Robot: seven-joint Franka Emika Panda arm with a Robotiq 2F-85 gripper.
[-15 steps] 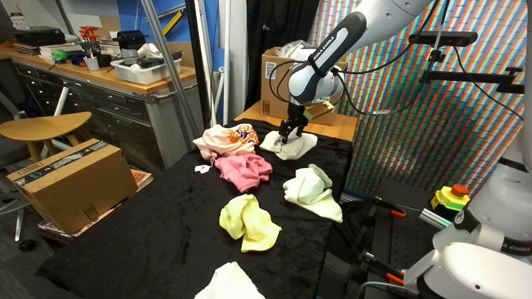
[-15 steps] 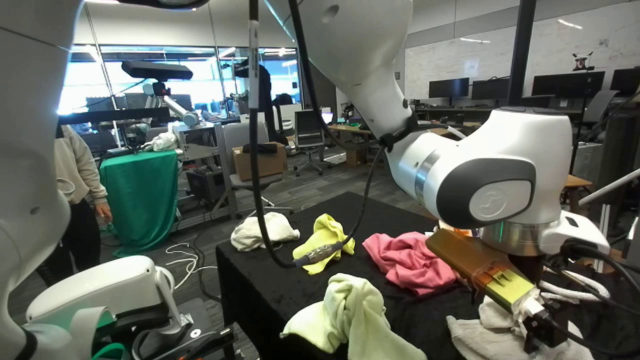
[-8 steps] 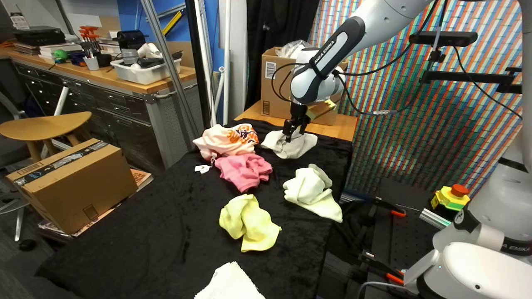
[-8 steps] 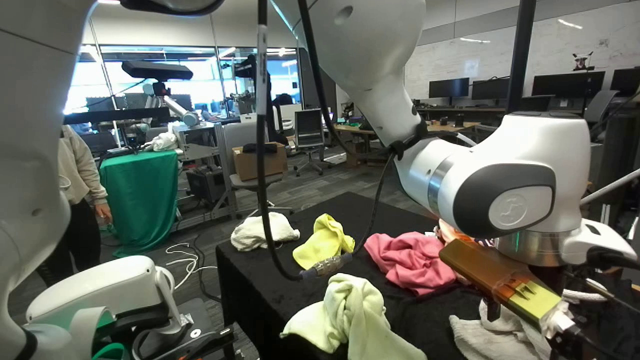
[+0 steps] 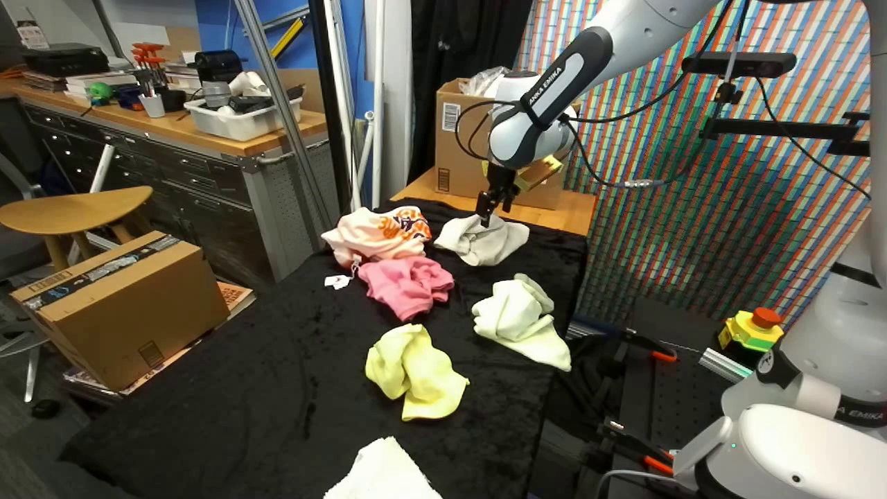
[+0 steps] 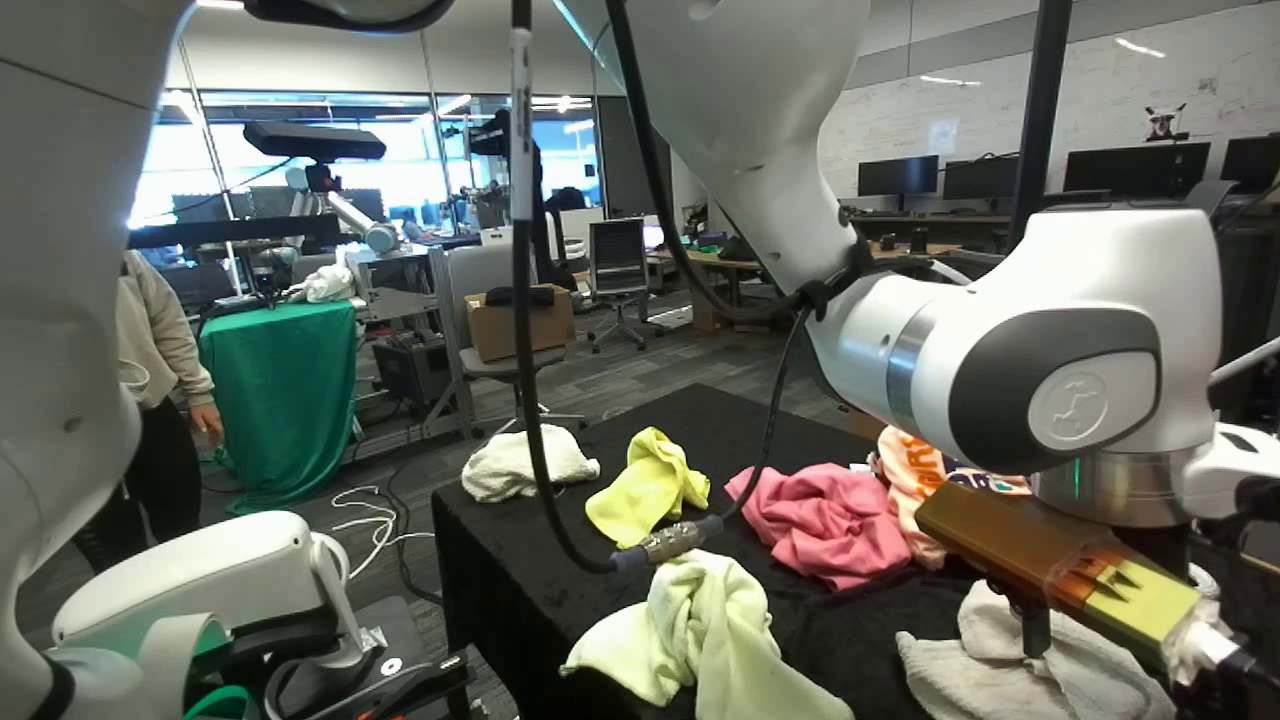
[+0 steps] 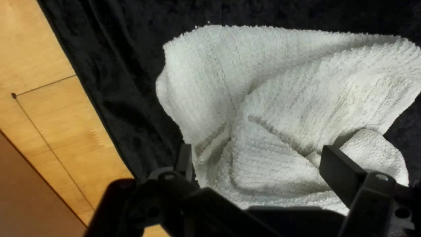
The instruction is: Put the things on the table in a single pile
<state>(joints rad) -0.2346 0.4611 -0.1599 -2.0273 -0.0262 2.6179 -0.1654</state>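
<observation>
While the gripper (image 7: 258, 156) stands spread, the greyish-white cloth (image 7: 283, 108) lies just below it on the black-topped surface (image 5: 277, 395).

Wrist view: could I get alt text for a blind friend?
A robot's open black gripper points at a crumpled white cloth on a black-covered table. Bare wood shows at left; whether the gripper touches the cloth is unclear.

The white-and-grey jointed robot arm (image 5: 578, 64) shows "ANKA EMIKA", its rounded white base (image 5: 844, 343) "A EMIKA". Orange lettering on the crumpled peach cloth garment (image 5: 376, 237) is too folded to read.
</observation>
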